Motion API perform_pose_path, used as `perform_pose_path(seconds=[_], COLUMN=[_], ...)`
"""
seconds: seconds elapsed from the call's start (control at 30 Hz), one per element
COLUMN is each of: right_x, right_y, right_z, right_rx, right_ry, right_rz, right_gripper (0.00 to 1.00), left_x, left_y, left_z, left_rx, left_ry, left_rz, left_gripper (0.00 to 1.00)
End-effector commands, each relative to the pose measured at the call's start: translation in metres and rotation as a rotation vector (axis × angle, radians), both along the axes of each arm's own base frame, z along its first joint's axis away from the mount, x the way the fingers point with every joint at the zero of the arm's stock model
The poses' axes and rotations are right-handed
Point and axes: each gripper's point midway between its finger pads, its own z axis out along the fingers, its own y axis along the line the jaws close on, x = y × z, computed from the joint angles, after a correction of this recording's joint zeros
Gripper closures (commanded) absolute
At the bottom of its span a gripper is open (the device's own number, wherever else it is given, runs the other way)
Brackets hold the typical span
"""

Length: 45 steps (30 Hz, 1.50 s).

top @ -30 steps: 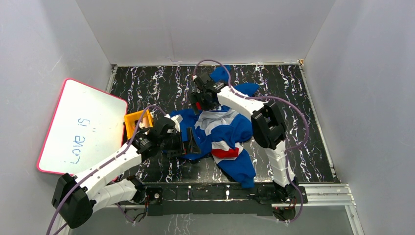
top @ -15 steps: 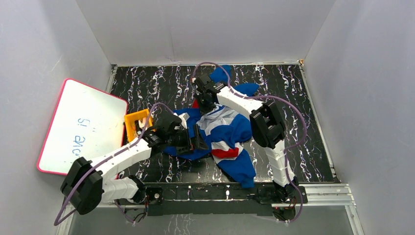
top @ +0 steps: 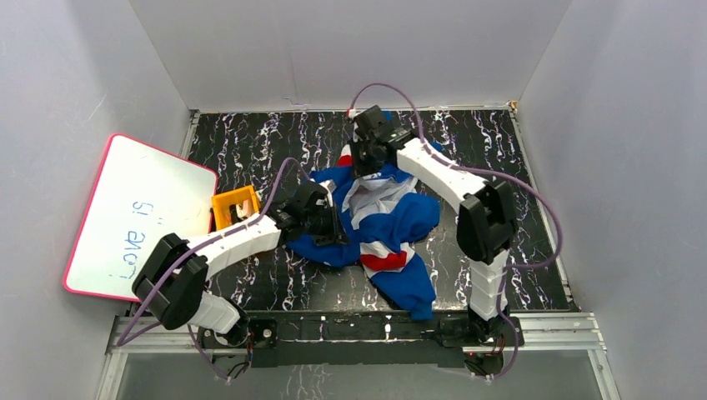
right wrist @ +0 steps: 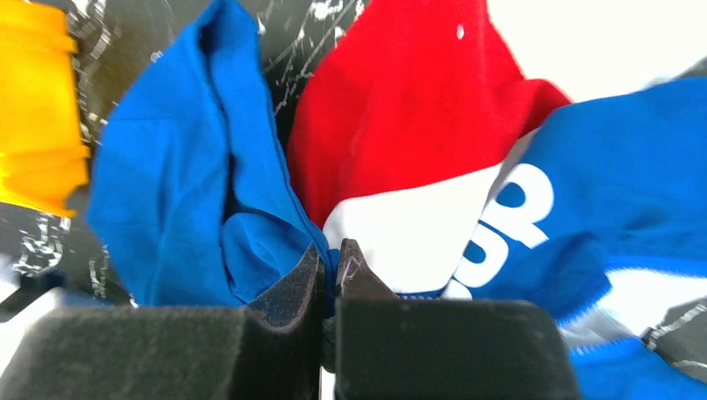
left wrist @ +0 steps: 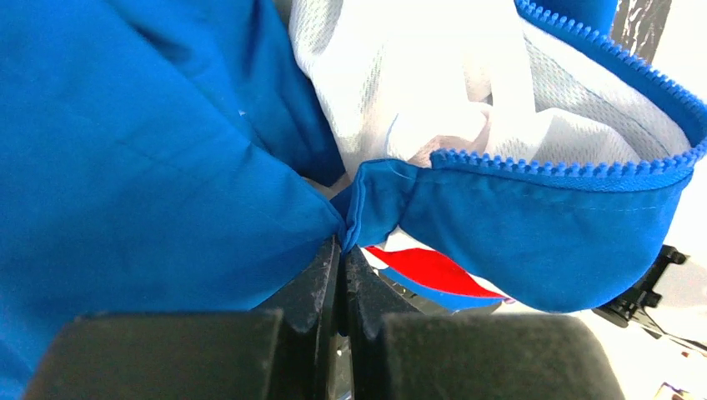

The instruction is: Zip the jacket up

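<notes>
Top external view: the jacket (top: 392,218) lies crumpled and open in the middle of the table (top: 517,167), with a blue part trailing toward the near edge. The left gripper (top: 325,227) is pressed together on a fold of blue cloth at the garment's left edge. The right gripper (top: 365,162) is likewise pinched on cloth at the far end, where red, white and blue panels meet (each wrist view shows fabric nipped between the fingers).

Left wrist view: the zipper teeth (left wrist: 575,167) run along a blue edge just beside the pinch, bordering the white mesh lining (left wrist: 417,75). No slider is visible.

Step in hand, as judged: spreading the garment so that both toothed edges lie exposed. To do it well:
- Draw the two holds apart gently and low over the table, so the cloth flattens rather than bunches.
- Pull along the toothed edge, not across it.
- Find the slider and the opposite tooth row before letting go.
</notes>
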Motion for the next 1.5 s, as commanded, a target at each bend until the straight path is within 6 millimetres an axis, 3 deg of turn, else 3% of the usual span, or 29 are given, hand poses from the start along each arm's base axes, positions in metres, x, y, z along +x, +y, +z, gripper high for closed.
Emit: perform_pose_path(seconds=[0.0,0.37,0.6,0.8,1.07,1.3,1.4,1.47], right_x=[0.013,0.016,-0.004,-0.046,-0.108,-0.15,-0.159,-0.151], right_y=[-0.014,-0.077,-0.119,-0.142,-0.152,-0.178,-0.185,-0.187], right_z=[0.087,0.202,0.276,0.341,0.414,0.465,0.474,0.466], right_rx=[0.112,0.156,0.208,0.349,0.558,0.68,0.705,0.677], right_ry=[-0.181,-0.487,-0.683,-0.818,-0.952,-1.078,-1.099,-1.091], right_rz=[-0.09,-0.336,-0.421,-0.388,-0.241,-0.222,-0.23,-0.26], right_gripper=[1.0,1.0,1.0,1.0,1.0,1.0,1.0,1.0], left_x=[0.012,0.043,0.071,0.084,0.072,0.028,0.02,0.027], left_y=[0.002,0.027,0.045,0.058,0.049,0.04,0.034,0.033], left_z=[0.018,0.082,0.174,0.261,0.369,0.463,0.479,0.476], left_rx=[0.049,0.216,0.273,0.27,0.133,-0.119,-0.165,-0.144], left_ry=[-0.073,-0.28,-0.527,-0.728,-1.041,-1.282,-1.292,-1.266], left_rz=[-0.014,-0.024,0.01,0.045,-0.07,-0.168,-0.209,-0.198], left_gripper=[1.0,1.0,1.0,1.0,1.0,1.0,1.0,1.0])
